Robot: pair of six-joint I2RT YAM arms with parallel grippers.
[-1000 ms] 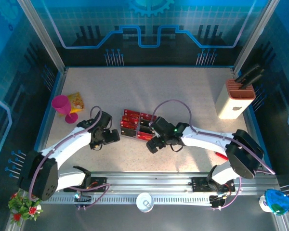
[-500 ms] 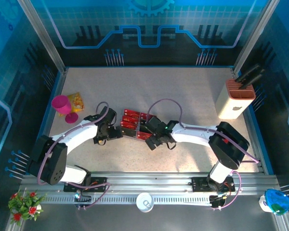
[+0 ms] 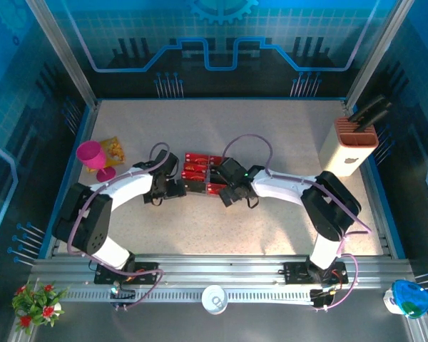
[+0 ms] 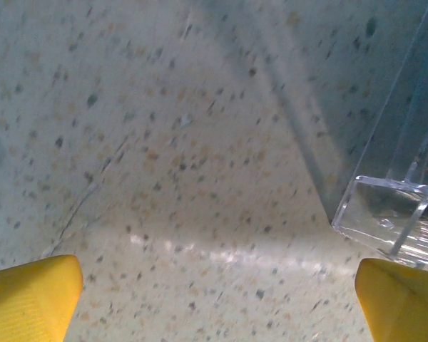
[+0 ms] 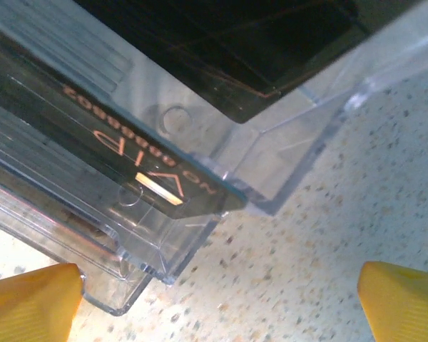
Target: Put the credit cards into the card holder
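Observation:
The credit cards (image 3: 198,173), red with black parts, lie in a clear compartmented tray (image 3: 200,187) at mid-table. My left gripper (image 3: 177,187) is at the tray's left side, open. In its wrist view the yellow fingertips (image 4: 28,296) stand wide apart over bare speckled table, and the tray's clear corner (image 4: 392,214) lies at the right. My right gripper (image 3: 224,189) is at the tray's right side, open, holding nothing. Its wrist view looks onto a tray corner (image 5: 285,171) holding a dark card with VIP lettering (image 5: 150,178). The card holder is visible.
A pink cup (image 3: 93,157) and a yellow packet (image 3: 113,148) sit at the left edge. A beige slotted block (image 3: 353,146) stands at the back right. Blue walls enclose the table; open surface lies behind and in front of the tray.
Both arms have reached further from their bases and closed in on the tray from either side. Both grippers stayed open.

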